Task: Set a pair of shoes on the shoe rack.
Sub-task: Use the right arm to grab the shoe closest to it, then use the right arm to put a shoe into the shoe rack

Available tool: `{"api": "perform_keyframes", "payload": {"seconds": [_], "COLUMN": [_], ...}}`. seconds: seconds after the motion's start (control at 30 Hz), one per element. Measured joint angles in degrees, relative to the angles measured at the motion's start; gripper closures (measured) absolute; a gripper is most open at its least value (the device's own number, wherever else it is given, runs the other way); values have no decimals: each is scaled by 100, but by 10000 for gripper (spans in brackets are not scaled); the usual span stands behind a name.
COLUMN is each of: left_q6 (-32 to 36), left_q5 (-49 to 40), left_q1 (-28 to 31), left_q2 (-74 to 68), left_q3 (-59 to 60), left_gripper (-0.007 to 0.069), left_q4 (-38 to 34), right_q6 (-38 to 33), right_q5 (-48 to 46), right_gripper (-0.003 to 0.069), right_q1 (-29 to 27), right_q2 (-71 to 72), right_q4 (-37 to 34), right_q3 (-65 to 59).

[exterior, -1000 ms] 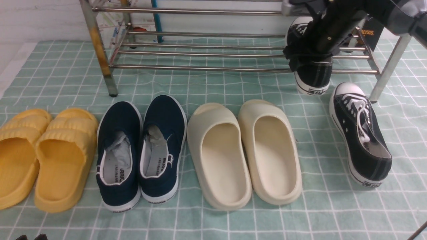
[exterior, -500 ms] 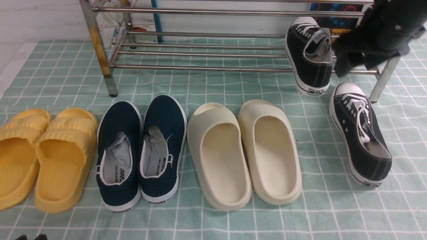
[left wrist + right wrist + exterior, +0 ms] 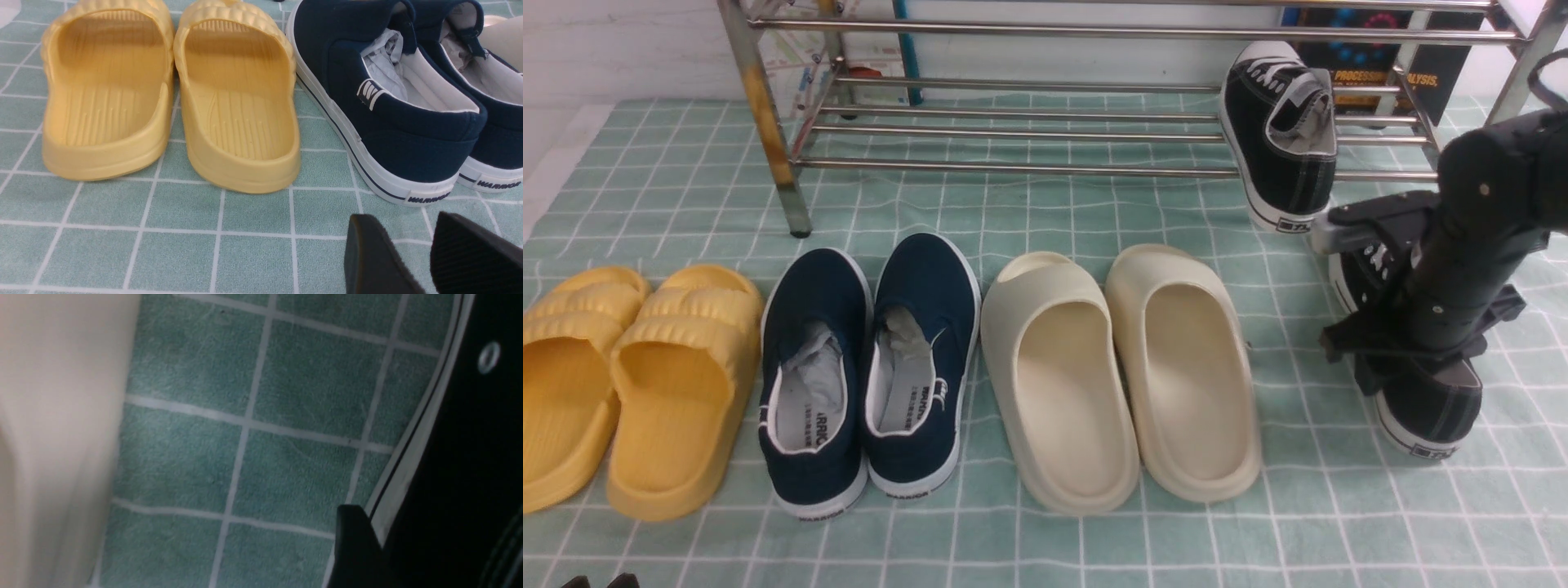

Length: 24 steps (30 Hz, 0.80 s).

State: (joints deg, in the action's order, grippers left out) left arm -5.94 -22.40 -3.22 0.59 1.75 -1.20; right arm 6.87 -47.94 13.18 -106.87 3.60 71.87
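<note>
In the front view, we see one black canvas sneaker on the lower level of the shoe rack, its white toe cap toward the wall and its heel jutting out past the front tube. The other black sneaker lies on the checked green cloth, and our right gripper is over it, hiding much of its middle; the heel and part of the laced front show around the gripper. Whether its jaws already press on the shoe we cannot tell. To the left of that sneaker we have the cream slides, then the navy slip-ons and the yellow slides, all on the cloth. Books stand behind the rack at either end. In the left wrist view, the two dark fingers of our left gripper stand apart with cloth between their tips, so its jaws are open and hold nothing, near the heels of the navy slip-ons. In the right wrist view, which is dim, one dark fingertip of our right gripper is just beside the white sole edge of the black sneaker on the cloth, and a cream slide lies across from it, blurred.
</note>
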Motion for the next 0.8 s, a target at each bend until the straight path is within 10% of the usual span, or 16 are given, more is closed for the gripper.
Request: {"api": "perform_keyframes", "payload": {"seconds": [0.27,0.8], "left_q6": [0,0], "left_q5": [0,0], "left_q1": [0,0], "left_q2": [0,0], "left_q3": [0,0], "left_gripper": [386,386], "left_q4": [0,0], "right_q6": [190,-4], "right_q5": [-317,-1550], "right_gripper": [587,593], "right_q1": [-8,-3], "right_q2": [-3,1047], "right_q4": [405,522], "right_q3": [5,1101]}}
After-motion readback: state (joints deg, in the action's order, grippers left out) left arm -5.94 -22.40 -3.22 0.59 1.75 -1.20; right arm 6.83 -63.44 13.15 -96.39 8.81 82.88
